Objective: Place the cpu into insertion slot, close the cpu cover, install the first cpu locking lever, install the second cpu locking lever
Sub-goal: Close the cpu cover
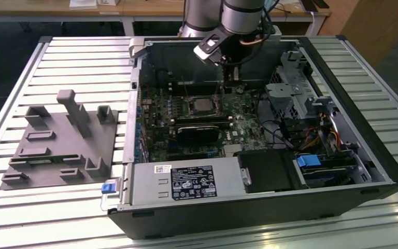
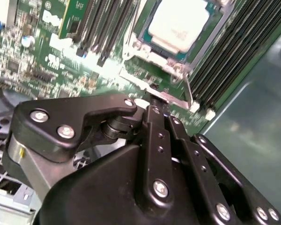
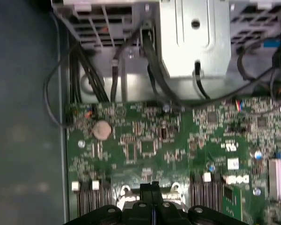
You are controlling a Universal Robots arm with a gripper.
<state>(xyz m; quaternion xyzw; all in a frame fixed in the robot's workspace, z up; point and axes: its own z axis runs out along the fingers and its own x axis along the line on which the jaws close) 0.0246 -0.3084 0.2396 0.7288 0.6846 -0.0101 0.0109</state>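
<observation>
Cpu (image 2: 178, 23) lies flat in the insertion slot (image 1: 215, 106), silver top up, near the middle of the motherboard (image 3: 145, 140) and closer to the computer case's (image 1: 382, 155) far wall in the exterior view. The cpu cover (image 2: 155, 57) stands open at the socket's edge. A thin silvery lever (image 2: 189, 91) runs along one side of the socket, between it and the long black memory slots (image 2: 225, 61). The gripper (image 2: 153, 101) hangs over the socket's edge with its fingers drawn together and no gap showing in both wrist views; its tips meet a flat metal bar there, and I cannot tell whether they pinch it. The case rests on a slatted table (image 1: 60, 62), with a grey fixture block (image 1: 54, 140) beside it at the exterior view's left.
</observation>
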